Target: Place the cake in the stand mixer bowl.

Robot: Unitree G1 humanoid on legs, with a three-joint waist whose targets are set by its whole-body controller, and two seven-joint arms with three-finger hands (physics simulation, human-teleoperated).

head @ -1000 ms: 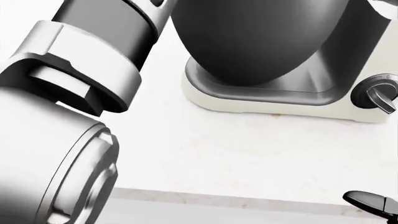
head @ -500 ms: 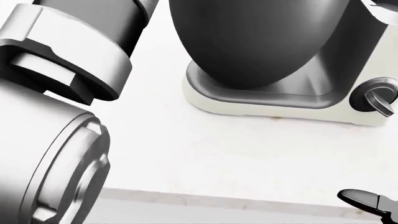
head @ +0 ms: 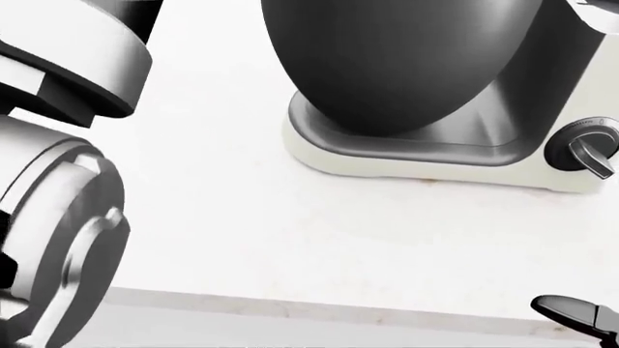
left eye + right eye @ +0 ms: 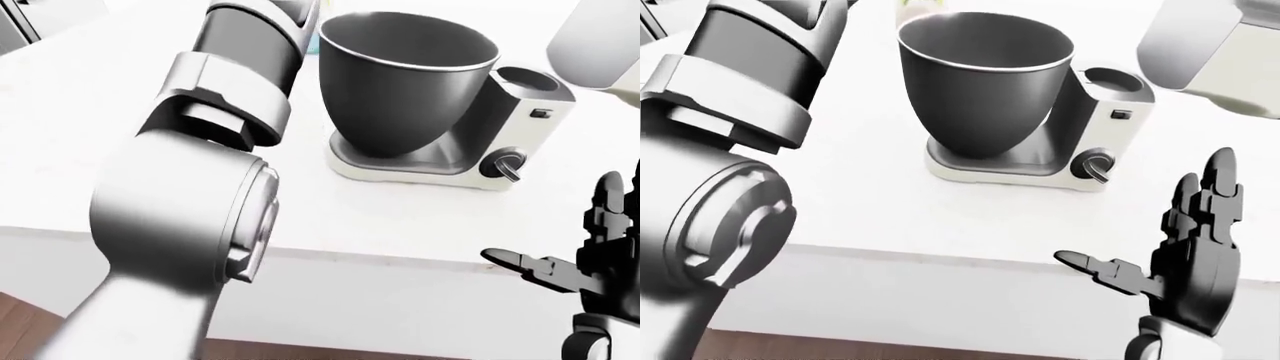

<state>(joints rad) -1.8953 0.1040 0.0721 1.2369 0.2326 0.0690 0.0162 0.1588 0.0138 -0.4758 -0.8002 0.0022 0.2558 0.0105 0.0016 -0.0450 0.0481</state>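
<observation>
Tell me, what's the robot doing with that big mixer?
The robot stands at a white counter facing the stand mixer, whose dark bowl looks empty. Its left arm reaches up past the bowl, the hand out of view, so whether it holds the cake can't be seen. Its right hand is held up, open and empty, rising above the counter's edge.

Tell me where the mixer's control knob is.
In the right-eye view, the knob sits low on the mixer's white base, right of the dark bowl.

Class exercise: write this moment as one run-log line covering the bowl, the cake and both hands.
stand mixer bowl: empty, upright on its base | cake: not in view | left hand: out of view, arm raised | right hand: open, fingers spread, holding nothing
</observation>
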